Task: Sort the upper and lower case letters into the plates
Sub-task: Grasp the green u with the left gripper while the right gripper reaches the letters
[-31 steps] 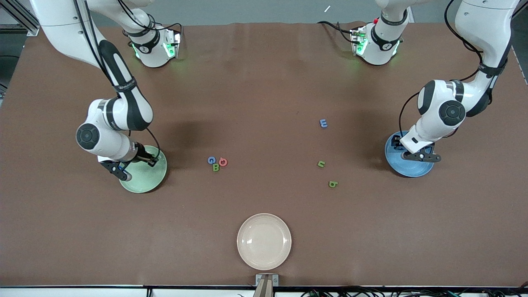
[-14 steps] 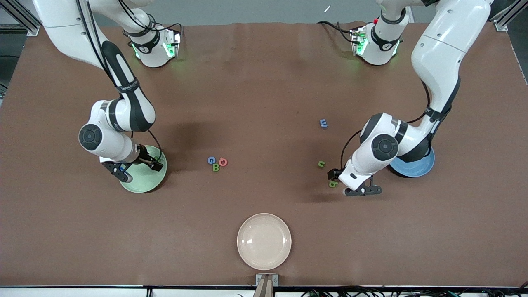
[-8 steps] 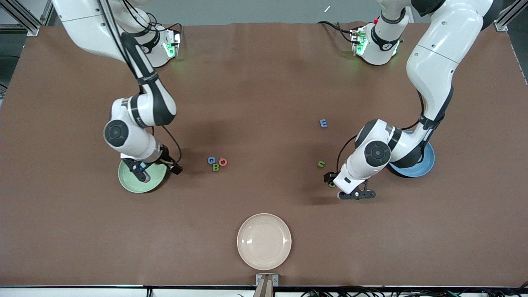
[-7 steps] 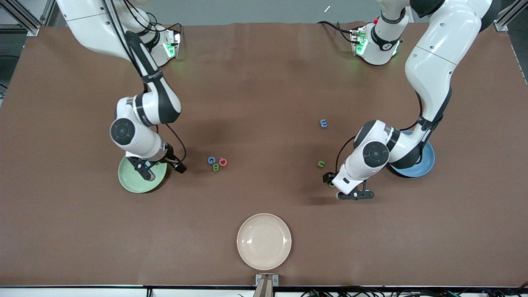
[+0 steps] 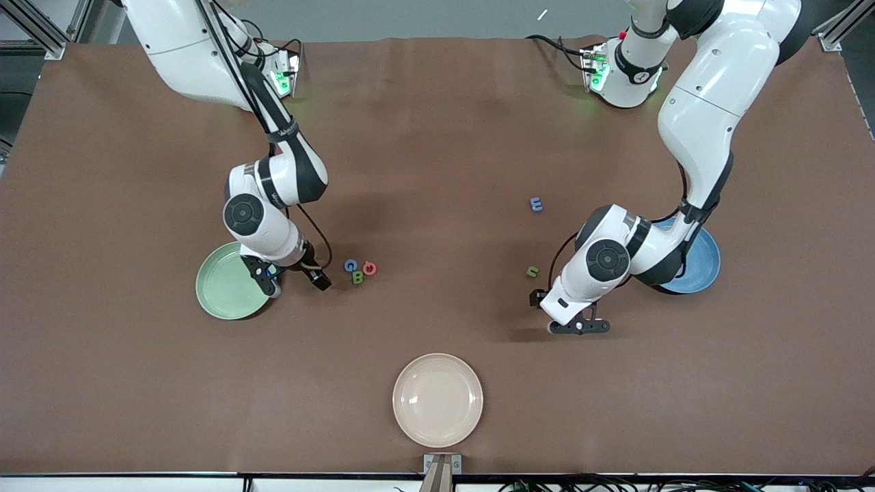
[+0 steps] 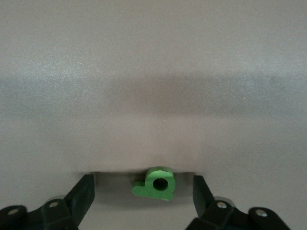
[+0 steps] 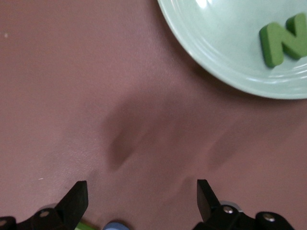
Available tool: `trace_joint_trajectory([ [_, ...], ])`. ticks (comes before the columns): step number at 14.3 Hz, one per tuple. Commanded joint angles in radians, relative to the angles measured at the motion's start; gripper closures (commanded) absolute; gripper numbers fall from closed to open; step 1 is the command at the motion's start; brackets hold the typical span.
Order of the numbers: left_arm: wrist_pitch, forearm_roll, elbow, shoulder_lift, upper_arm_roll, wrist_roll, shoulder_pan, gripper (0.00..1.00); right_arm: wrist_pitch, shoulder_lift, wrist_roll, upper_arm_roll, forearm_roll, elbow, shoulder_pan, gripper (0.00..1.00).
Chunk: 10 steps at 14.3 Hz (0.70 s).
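Two grippers are at work, both with fingers spread. The left gripper [image 6: 142, 187] is low over the table with its fingers either side of a green lowercase b [image 6: 156, 184], neither one touching it. That straddle reads as the set-up for a pinch.

Read the table as a dial, with twelve at the robots' bases. This spot is at about four o'clock. The small green letter [image 5: 532, 272] and the blue letter [image 5: 536, 203] lie loose toward two. The sky blue plate [image 5: 704, 263] sits at three, partly under the left arm, so its contents cannot be seen.

The right gripper [image 7: 140, 191] holds nothing and hangs over bare table between the pale green plate [image 5: 222, 290] at nine and the cluster of blue G [image 5: 351, 265], red O [image 5: 370, 268] and green B [image 5: 357, 277] near the centre. A green N [image 7: 285, 43] lies in that plate, so the capitals likely belong there. The cream plate [image 5: 437, 400] at six stands apart.
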Motion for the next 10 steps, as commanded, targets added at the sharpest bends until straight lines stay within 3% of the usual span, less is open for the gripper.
trace_joint_trajectory([
  [1, -0.023, 0.023, 0.035, 0.015, 0.012, -0.035, -0.017, 0.34, 0.021, 0.013, 0.049, -0.009, 0.013, 0.008, 0.029, 0.0],
  [8, -0.023, 0.023, 0.041, 0.019, 0.015, -0.091, -0.027, 0.71, 0.018, 0.031, 0.124, -0.012, 0.01, 0.019, 0.095, 0.0],
  [10, -0.023, 0.024, 0.041, 0.018, 0.016, -0.111, -0.033, 0.77, 0.018, 0.031, 0.121, -0.013, 0.004, 0.015, 0.095, 0.0],
])
